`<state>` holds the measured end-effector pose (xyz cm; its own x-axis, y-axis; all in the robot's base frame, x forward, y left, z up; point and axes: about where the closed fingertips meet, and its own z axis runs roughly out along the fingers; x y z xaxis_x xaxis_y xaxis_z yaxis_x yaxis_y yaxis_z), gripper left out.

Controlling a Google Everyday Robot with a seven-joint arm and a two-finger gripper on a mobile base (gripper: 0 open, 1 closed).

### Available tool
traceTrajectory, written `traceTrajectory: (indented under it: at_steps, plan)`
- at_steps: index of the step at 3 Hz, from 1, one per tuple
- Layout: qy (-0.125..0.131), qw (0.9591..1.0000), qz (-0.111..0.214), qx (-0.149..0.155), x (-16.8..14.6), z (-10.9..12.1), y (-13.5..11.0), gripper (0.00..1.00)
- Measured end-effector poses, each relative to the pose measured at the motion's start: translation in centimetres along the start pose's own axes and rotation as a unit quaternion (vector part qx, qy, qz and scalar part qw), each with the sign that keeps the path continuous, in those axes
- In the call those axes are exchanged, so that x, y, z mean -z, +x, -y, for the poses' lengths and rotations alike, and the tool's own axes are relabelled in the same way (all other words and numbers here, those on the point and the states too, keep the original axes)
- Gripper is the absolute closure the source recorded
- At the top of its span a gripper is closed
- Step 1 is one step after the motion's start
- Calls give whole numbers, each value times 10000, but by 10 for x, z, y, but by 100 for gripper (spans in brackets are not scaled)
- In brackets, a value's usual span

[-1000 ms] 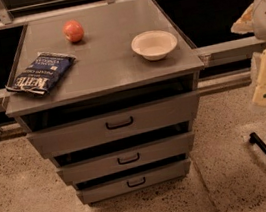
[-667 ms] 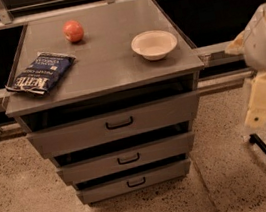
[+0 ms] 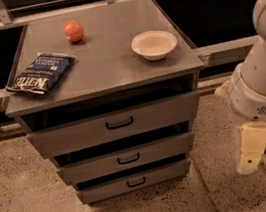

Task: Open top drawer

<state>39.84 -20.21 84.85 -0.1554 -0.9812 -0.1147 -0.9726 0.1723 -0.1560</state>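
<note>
1. The arm (image 3: 263, 81) has swung lower and nearer in the last second. Its gripper (image 3: 252, 151) now hangs pointing downward, and it is spread wide open.
2. The top drawer (image 3: 72, 137) lies well off to the gripper's left and a little higher. Its black handle (image 3: 119, 123) is untouched.
3. The drawer itself hasn't budged, so I'd call this the approach only. The reach to the handle and the pull are both yet to come.
</note>
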Motion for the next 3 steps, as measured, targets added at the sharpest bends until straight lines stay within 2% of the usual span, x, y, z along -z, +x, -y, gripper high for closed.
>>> traceTrajectory:
  at_steps: [1, 2, 3]
  plan:
    - [173, 9985, 275, 434, -18, 15, -30, 0]
    - [532, 9958, 177, 719, -41, 40, -52, 0]
    - [654, 9920, 312, 1033, -66, 55, -77, 0]
